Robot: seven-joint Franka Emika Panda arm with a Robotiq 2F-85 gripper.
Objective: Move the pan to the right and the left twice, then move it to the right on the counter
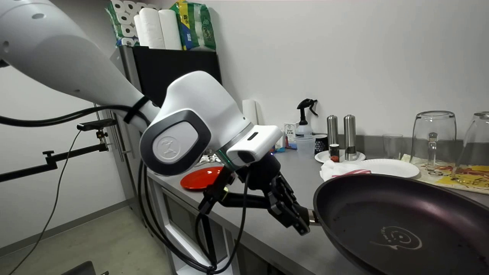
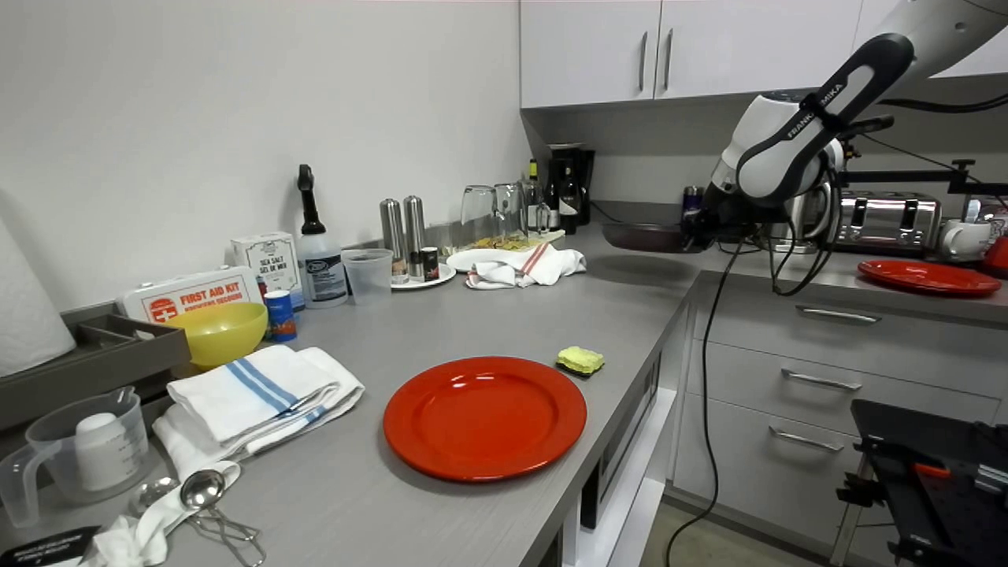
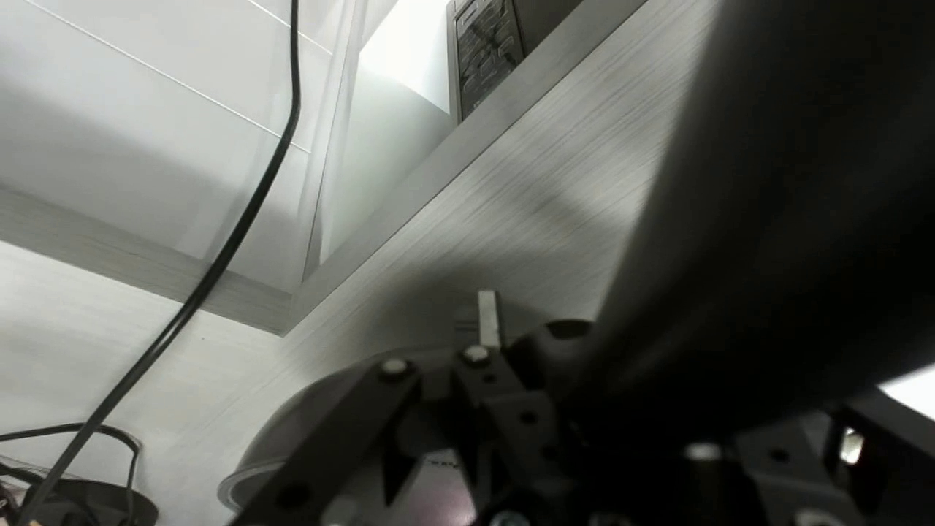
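The black pan [image 1: 397, 221] hangs above the grey counter [image 2: 630, 315], its shadow falling below it. In an exterior view it shows nearly edge-on as a dark disc [image 2: 642, 238]. My gripper [image 1: 300, 219] is shut on its handle close to the metal collar, and the pan's inside faces up with some tilt. In the wrist view a large dark blurred shape, apparently the handle [image 3: 767, 219], fills the right side. Part of the pan's rim [image 3: 256, 475] shows beyond the dark fingers [image 3: 504, 394]. The contact between pads and handle is hidden there.
Behind the pan stand a white plate [image 1: 389, 168], a striped towel [image 2: 535, 266], upturned glass mugs [image 1: 433, 141] and steel mills [image 1: 349, 133]. A red plate [image 2: 484, 417] and sponge [image 2: 580, 360] lie near the counter's front edge. A toaster [image 2: 886, 224] stands beyond the arm.
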